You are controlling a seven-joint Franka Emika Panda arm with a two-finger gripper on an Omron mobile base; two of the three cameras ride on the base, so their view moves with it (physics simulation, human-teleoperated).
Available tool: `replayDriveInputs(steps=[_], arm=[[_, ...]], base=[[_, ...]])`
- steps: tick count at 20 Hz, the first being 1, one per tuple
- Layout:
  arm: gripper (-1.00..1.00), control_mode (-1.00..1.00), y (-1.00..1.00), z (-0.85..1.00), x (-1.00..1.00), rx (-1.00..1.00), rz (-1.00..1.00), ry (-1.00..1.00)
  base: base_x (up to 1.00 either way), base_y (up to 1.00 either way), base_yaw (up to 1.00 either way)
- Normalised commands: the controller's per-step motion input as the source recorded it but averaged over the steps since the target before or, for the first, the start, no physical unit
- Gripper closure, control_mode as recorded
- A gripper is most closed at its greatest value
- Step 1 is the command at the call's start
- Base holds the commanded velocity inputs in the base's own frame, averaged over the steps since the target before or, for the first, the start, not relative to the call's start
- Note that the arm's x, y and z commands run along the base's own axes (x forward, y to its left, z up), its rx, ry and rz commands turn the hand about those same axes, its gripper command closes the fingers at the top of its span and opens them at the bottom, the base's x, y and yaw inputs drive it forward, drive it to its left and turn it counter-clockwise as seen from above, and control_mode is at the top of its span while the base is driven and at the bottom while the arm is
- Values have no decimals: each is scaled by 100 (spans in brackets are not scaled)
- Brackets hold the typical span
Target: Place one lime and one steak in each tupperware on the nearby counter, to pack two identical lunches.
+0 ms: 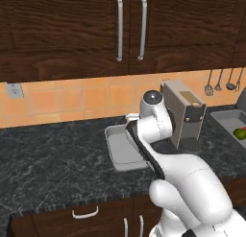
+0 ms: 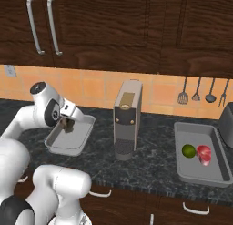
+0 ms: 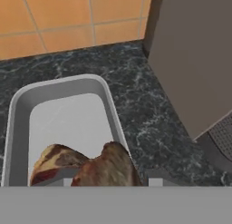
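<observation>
My gripper (image 2: 68, 124) is shut on a brown-red steak (image 3: 97, 166) and hangs just above the left tupperware (image 2: 64, 148), a light-grey tray on the black marbled counter (image 2: 154, 162). In the hand view the steak covers the near end of this tupperware (image 3: 68, 114), whose floor is bare beyond it. In the left base view the arm hides part of the same tupperware (image 1: 119, 154). A second tupperware (image 2: 202, 173) at the right holds a lime (image 2: 188, 150) and another steak (image 2: 204, 155), side by side.
A tall grey coffee machine (image 2: 127, 120) stands on the counter between the two trays, close to the right of the left one. Utensils (image 2: 196, 93) hang on the orange tiled wall. Dark wall cabinets (image 1: 129, 29) are overhead.
</observation>
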Motion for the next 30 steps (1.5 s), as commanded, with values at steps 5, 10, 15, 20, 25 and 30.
replayDriveInputs(steps=[5, 10, 15, 20, 25, 30], arm=[[100, -100, 8, -37, 68, 0, 0, 0], [100, -100, 0, -50, 4, 1, 1, 2], [100, -100, 0, -62, 12, 0, 0, -1], [100, -100, 2, -21, 7, 0, 0, -10], [100, -100, 24, 0, 60, 2, 0, -3], [100, -100, 10, 0, 28, 1, 0, 0]], base=[[0, 0, 0], [0, 0, 0], [0, 0, 0], [0, 0, 0], [0, 0, 0], [0, 0, 0]])
